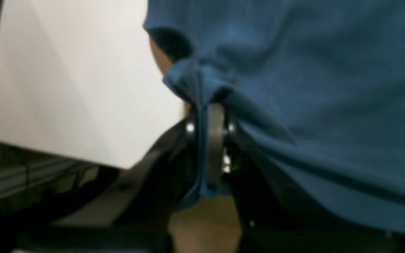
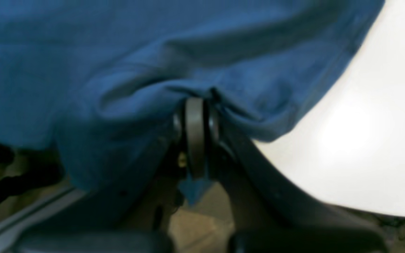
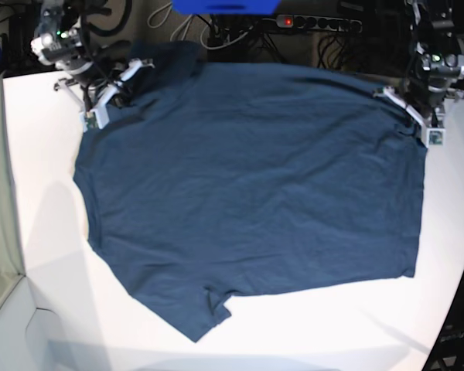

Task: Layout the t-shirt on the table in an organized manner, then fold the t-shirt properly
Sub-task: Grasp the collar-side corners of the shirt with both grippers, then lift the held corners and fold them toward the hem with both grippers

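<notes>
Spread across most of the white table (image 3: 54,309), collar end toward the left of the base view, hem toward the right: the dark navy t-shirt (image 3: 255,201), largely flat, faint ripples through the middle, one sleeve poking out at lower centre

Nearest the lens, bare tabletop along the bottom edge; beyond it one side edge and a sleeve, then the broad body panel, then the shoulder and hem ends of the far side, each in a gripper

At upper right of the base view, left gripper (image 3: 412,116) clamped on the shirt's edge; in the left wrist view, jaws pressed together around a thin pleat of blue cloth (image 1: 294,88), fabric bunching above the left gripper (image 1: 210,116), a strip trailing below, white table (image 1: 65,88) to the upper left

At upper left of the base view, right gripper (image 3: 100,104) likewise pinching the opposite corner; in the right wrist view, right gripper (image 2: 195,105) closed tight on gathered cloth (image 2: 83,52), a small tail hanging beneath, table (image 2: 364,140) at right

Both arms reaching in from the far corners, wrists angled down and inward toward the cloth

Step in hand, by the look of it: laying out, one hem corner and the far shoulder end secured. Next move likely calling for an even pull apart and away to take out the ripples, or a matched lift toward the near side to start the fold; uneven tension risking a skewed edge
</notes>
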`<state>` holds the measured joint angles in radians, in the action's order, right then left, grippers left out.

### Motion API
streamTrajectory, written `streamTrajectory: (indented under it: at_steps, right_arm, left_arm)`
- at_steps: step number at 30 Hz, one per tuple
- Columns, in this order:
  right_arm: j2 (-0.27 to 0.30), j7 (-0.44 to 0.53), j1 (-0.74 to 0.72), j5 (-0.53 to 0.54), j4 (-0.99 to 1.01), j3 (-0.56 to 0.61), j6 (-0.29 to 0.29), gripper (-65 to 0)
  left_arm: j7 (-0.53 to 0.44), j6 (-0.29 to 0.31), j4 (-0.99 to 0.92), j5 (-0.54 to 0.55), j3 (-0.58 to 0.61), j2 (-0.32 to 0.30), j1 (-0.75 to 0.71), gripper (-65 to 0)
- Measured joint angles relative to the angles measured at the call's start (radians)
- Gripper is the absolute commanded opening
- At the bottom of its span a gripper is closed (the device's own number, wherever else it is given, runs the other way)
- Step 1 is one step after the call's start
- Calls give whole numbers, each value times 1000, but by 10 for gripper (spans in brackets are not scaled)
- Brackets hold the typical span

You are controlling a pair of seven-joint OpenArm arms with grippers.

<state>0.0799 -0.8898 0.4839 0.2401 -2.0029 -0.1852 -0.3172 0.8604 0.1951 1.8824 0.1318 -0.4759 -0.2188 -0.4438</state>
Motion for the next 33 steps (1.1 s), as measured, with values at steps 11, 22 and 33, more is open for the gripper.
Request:
streamTrajectory:
  at_steps: [11, 22, 33]
  right_arm:
    - [37, -160, -220, 4, 1, -50, 0, -650]
    - [39, -197, -423, 0, 166, -19, 0, -650]
    - [37, -189, -576, 0, 365, 11, 0, -650]
  left_arm:
    - [19, 4, 0, 3, 1, -33, 144, -650]
    - [22, 8, -200, 3, 8, -27, 262, -650]
    - [10, 7, -332, 2, 6, -30, 378, -650]
